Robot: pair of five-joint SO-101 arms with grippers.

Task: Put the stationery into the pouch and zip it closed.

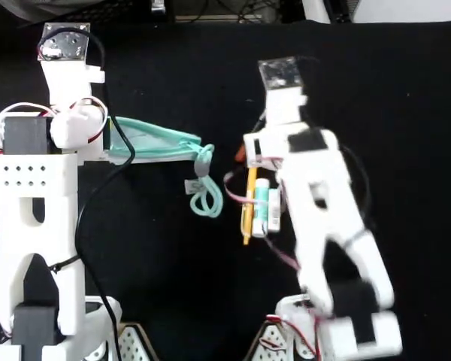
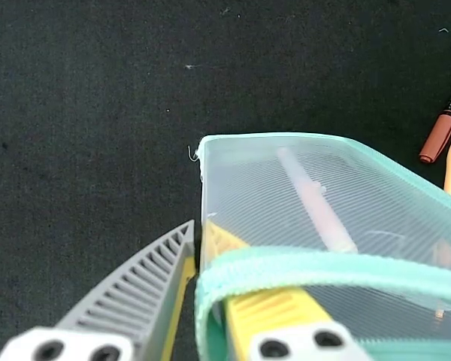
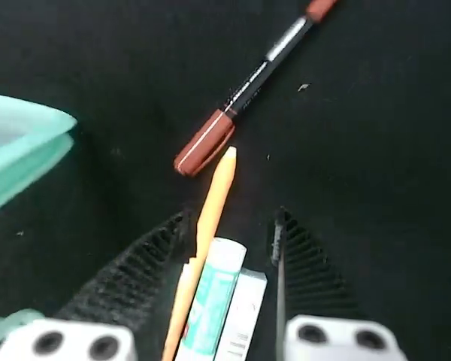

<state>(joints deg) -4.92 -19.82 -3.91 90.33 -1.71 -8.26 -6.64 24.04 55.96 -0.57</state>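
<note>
A teal mesh pouch point(image 1: 154, 145) is held up over the left of the black table, with a pale pink pen point(image 2: 316, 207) visible inside through the mesh. My left gripper point(image 2: 198, 229) is shut on the pouch's end, its yellow finger inside and its grey finger point(image 2: 154, 282) outside. An orange pen point(image 3: 213, 203) and a teal-and-white stick point(image 3: 214, 301) lie side by side below the fingers of my part-open right gripper point(image 3: 229, 218). A brown-capped marker point(image 3: 248, 83) lies just beyond the orange pen's tip, apart from the fingers.
The pouch's teal cord loop point(image 1: 205, 197) trails on the table between the pouch and the stationery. The right arm point(image 1: 323, 218) hangs over the table's middle right. Black cloth point(image 1: 406, 113) covers the whole table.
</note>
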